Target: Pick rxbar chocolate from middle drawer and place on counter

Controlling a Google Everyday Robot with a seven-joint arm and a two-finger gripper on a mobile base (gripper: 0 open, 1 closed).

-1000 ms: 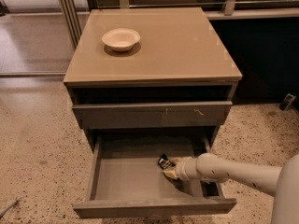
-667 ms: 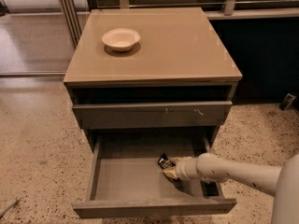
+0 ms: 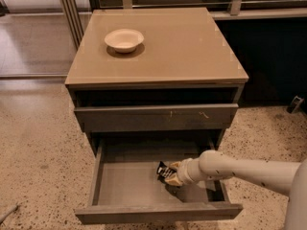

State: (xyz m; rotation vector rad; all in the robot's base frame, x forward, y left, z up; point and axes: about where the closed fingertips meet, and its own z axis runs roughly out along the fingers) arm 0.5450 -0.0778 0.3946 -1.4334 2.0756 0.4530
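A middle drawer (image 3: 124, 186) is pulled open in the grey cabinet, with its grey floor showing. My gripper (image 3: 171, 174) reaches into it from the right on a white arm and is shut on the rxbar chocolate (image 3: 165, 170), a small black-wrapped bar with white lettering. The bar sits at the fingertips just above the drawer floor, right of centre. The counter (image 3: 182, 47) is the glossy tan slab on top of the cabinet, above and behind the gripper.
A white bowl (image 3: 124, 39) stands on the counter's back left. A closed grey drawer front with pale scratches (image 3: 156, 116) overhangs the open drawer. Speckled floor surrounds the cabinet. Metal posts and a dark wall stand behind.
The gripper has risen a little in the drawer, shifting and turning slightly.
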